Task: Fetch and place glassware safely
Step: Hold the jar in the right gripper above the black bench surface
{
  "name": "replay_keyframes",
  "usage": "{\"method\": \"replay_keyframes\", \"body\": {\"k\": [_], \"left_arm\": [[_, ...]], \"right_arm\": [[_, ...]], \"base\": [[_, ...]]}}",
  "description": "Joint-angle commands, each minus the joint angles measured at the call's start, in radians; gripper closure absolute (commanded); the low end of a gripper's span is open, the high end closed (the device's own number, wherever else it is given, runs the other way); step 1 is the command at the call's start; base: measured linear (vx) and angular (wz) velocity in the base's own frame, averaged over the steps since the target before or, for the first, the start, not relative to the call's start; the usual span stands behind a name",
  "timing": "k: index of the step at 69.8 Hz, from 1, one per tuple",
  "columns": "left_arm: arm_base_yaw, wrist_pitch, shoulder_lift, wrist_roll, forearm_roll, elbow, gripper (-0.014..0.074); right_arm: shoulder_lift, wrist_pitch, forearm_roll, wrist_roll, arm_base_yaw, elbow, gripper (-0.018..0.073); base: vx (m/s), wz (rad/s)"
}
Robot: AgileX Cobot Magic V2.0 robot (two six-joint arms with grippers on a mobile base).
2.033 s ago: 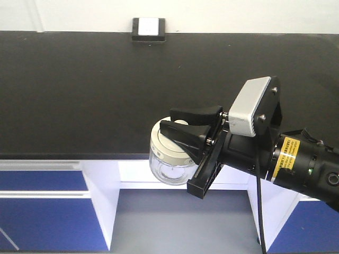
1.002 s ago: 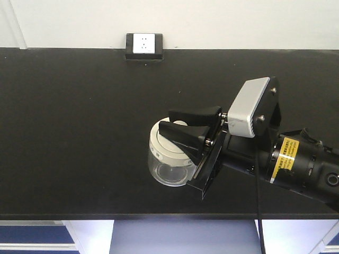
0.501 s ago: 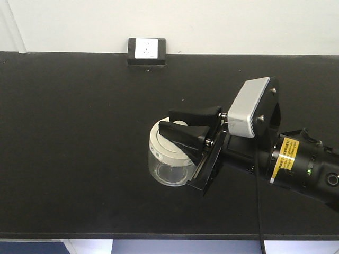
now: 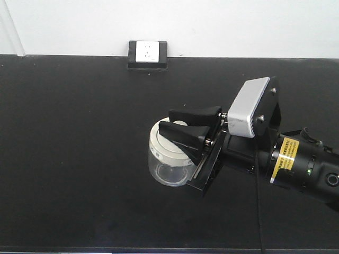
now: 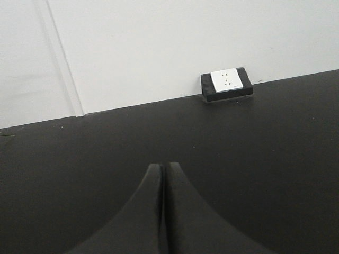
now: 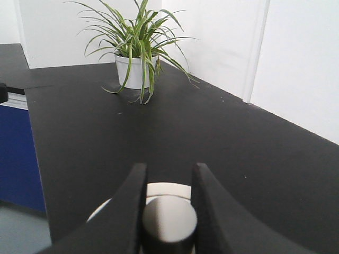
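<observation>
Black countertop [image 4: 79, 159], wall socket [image 4: 148, 53] at the back. Right gripper [image 4: 168, 119] is pinching the knob [image 6: 169, 219] on the glass jar [image 4: 167, 170], which hangs above the counter. Left gripper [image 5: 163, 177] is squeezed together, nothing in it.

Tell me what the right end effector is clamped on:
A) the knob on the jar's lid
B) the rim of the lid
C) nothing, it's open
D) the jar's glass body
A: the right wrist view shows the right end effector closed on the knob atop the lid, above the jar glass.
</observation>
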Motion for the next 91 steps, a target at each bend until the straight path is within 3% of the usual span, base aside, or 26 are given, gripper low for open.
{"method": "replay_keyframes", "body": {"k": [1, 91], "left_arm": [[-0.004, -0.071, 0.014, -0.004, -0.003, -0.029, 0.0603], [-0.004, -0.07, 0.014, -0.004, -0.003, -0.029, 0.0603]], "right_arm": [[-0.03, -0.068, 0.045, -0.003, -0.002, -0.032, 0.0563], [-0.018, -0.064, 0.045, -0.003, -0.002, -0.032, 0.0563]], "base": [[0.05, 0.0], [0.02, 0.0]]}}
